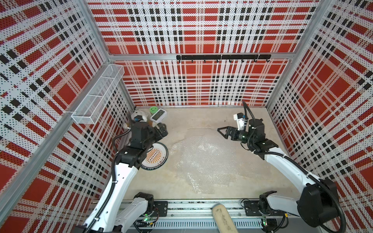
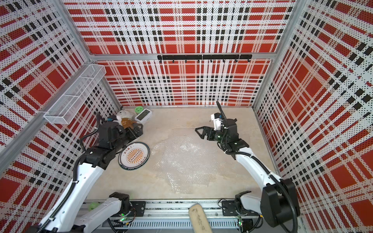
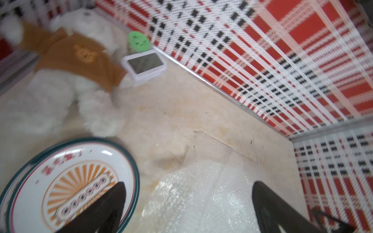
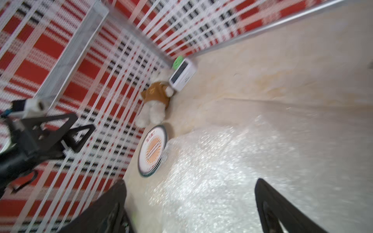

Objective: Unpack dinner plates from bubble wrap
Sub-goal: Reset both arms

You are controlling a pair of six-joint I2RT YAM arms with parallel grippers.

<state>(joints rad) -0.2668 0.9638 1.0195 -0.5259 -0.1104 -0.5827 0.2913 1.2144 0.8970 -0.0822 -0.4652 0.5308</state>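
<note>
Now the bubble wrap [image 1: 201, 159] lies spread flat, with bare table [image 1: 201, 119] beyond its far edge. A stack of dinner plates [image 1: 156, 155] sits uncovered just beside the wrap. Left gripper [image 3: 188, 183] and right gripper [image 4: 189, 181] hang near the wrap's far corners, jaws apart.

Plates [image 1: 156, 156] partly hidden under left arm [image 1: 129, 155], their lettering too small to read, plush toy [image 3: 66, 80] blurred, bubble wrap [image 3: 201, 193] cut by frame edge
</note>
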